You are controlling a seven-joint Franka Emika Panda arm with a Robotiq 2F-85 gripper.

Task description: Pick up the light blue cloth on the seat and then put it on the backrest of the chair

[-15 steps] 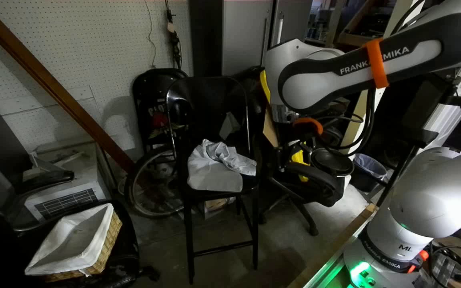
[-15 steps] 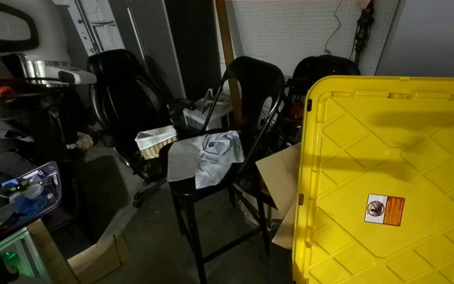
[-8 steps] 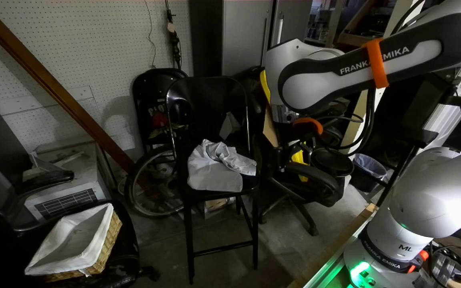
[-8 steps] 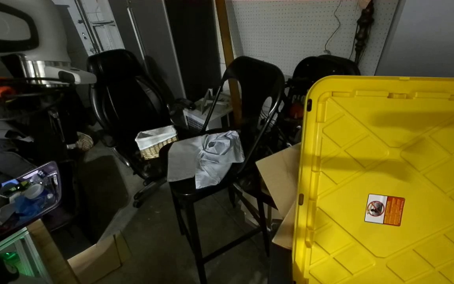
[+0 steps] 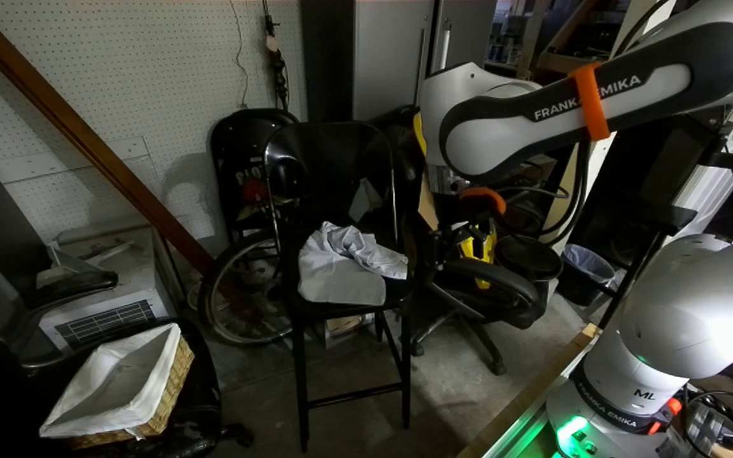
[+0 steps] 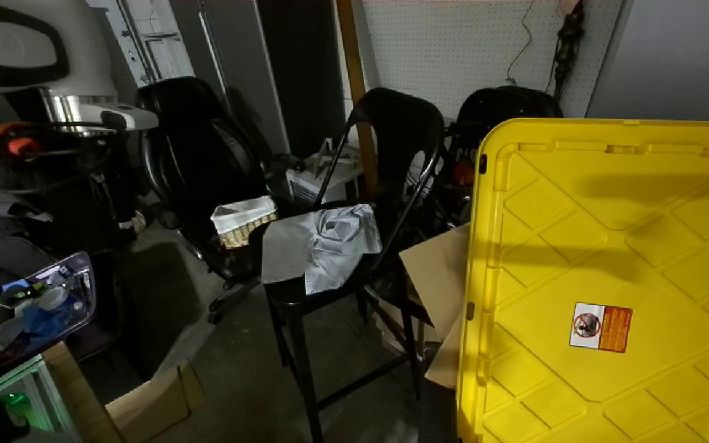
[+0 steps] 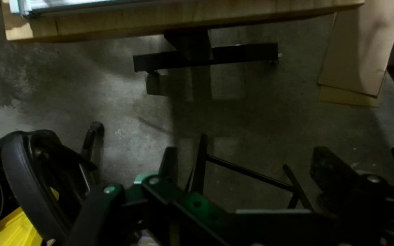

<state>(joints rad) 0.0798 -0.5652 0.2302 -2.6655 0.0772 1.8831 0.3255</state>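
Observation:
The light blue cloth (image 5: 341, 273) lies crumpled on the black seat (image 5: 341, 310) of the tall chair; in an exterior view the cloth (image 6: 339, 246) covers most of the seat (image 6: 290, 299). The dark backrest (image 5: 328, 149) stands bare behind it and also shows in an exterior view (image 6: 400, 135). My gripper (image 5: 435, 264) hangs pointing down beside the chair, apart from the cloth. In the wrist view the gripper (image 7: 246, 160) is open, with floor and chair legs (image 7: 200, 167) between its fingers. The cloth is not clearly visible there; a thin pale strip shows by the gripper's base.
A wheeled office chair's armrest (image 5: 494, 277) is close to the gripper. A lined basket (image 5: 118, 381) sits on another black chair. A large yellow board (image 6: 600, 246) and cardboard (image 6: 437, 271) stand beside the tall chair. A wooden table edge (image 7: 183, 20) shows in the wrist view.
In the last half second the arm and gripper have shifted slightly toward the chair. The cloth and the chair have not moved.

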